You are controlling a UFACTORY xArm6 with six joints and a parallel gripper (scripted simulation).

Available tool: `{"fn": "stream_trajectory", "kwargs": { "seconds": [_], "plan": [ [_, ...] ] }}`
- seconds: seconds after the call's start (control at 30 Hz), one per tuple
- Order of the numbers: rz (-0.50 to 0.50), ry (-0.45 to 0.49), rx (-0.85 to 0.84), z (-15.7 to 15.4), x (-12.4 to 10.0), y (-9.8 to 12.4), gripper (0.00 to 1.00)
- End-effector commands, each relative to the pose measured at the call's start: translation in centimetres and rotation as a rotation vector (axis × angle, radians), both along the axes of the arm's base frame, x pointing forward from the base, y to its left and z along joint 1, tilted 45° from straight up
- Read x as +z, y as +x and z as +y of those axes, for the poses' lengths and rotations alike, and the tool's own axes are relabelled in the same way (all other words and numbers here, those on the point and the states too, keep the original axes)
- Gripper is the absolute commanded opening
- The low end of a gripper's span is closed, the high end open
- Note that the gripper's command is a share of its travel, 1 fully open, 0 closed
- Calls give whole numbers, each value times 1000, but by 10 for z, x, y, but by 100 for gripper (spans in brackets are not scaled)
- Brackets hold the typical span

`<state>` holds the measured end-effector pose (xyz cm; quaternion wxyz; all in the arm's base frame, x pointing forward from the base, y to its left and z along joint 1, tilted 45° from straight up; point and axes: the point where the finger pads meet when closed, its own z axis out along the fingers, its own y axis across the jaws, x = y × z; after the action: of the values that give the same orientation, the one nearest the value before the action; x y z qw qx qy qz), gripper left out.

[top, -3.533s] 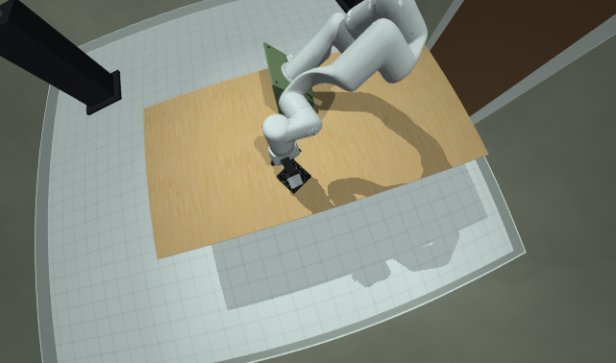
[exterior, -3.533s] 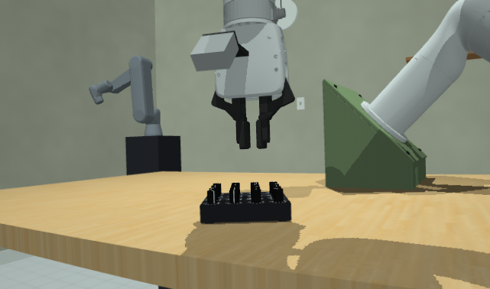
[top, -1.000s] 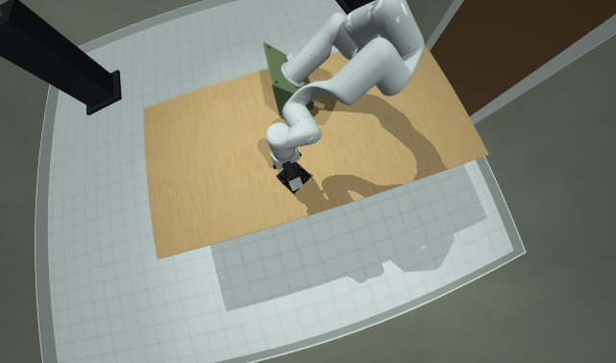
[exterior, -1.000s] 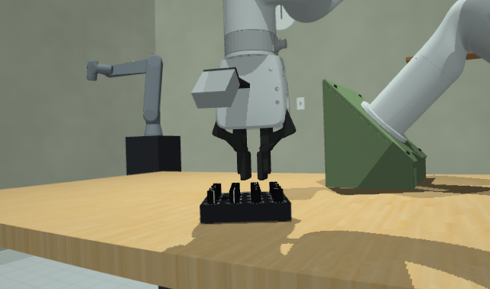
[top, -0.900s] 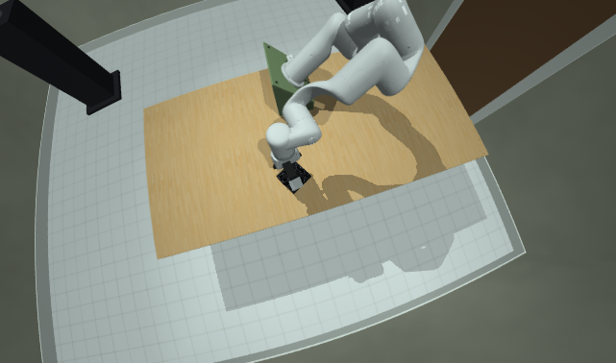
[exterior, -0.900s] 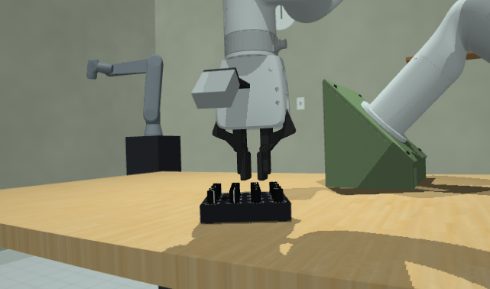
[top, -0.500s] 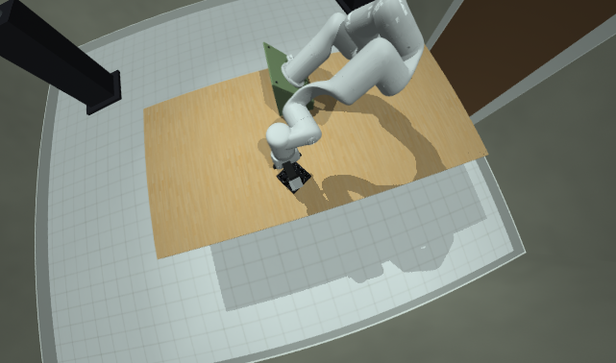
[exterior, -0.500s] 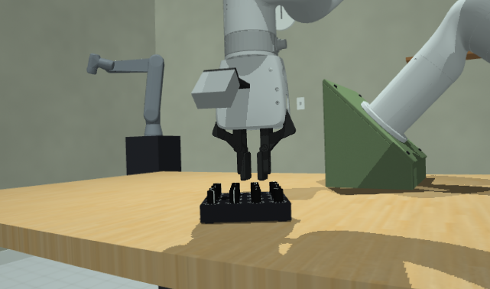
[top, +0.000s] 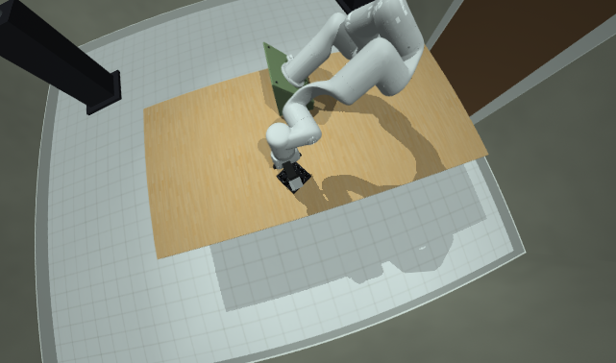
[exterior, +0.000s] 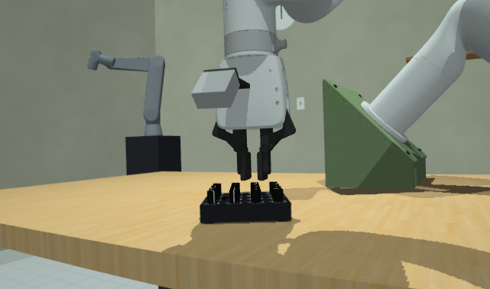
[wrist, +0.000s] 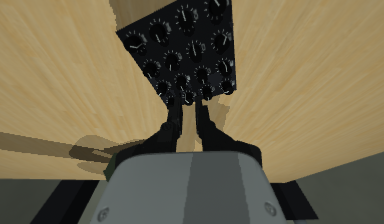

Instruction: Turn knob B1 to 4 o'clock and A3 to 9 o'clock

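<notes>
The black knob box (top: 306, 176) (exterior: 245, 212) (wrist: 213, 78) stands flat on the wooden table, with upright black knobs in a four-by-four grid. White lines and rings of marks show in the wrist view, but the printed names are too small to read and I cannot make out the socket. My gripper (exterior: 254, 177) (wrist: 188, 104) points down above the box. Its fingers are slightly apart, open with nothing between them, and the tips are a little above the knob tops. In the wrist view the tips overlap the row at the box's near edge. I cannot tell which knob is below them.
The wooden table (top: 201, 168) (exterior: 102, 206) carries the green slanted arm mount (top: 278, 72) (exterior: 362, 153), well behind the box and to its right in the exterior view. A table edge runs in front of the box. A grey arm (exterior: 154, 88) on a black pedestal stands in the background.
</notes>
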<state>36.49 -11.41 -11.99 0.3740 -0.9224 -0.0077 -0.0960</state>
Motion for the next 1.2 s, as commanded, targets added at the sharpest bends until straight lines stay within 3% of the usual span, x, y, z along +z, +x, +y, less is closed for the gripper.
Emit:
{"fn": "stream_trajectory", "kwargs": {
  "seconds": [0.0, 1.17],
  "plan": [
    [-2, -2, -1, -1, 1, 1, 19],
    [-2, -2, -1, 6, -7, 3, 19]
  ]
}}
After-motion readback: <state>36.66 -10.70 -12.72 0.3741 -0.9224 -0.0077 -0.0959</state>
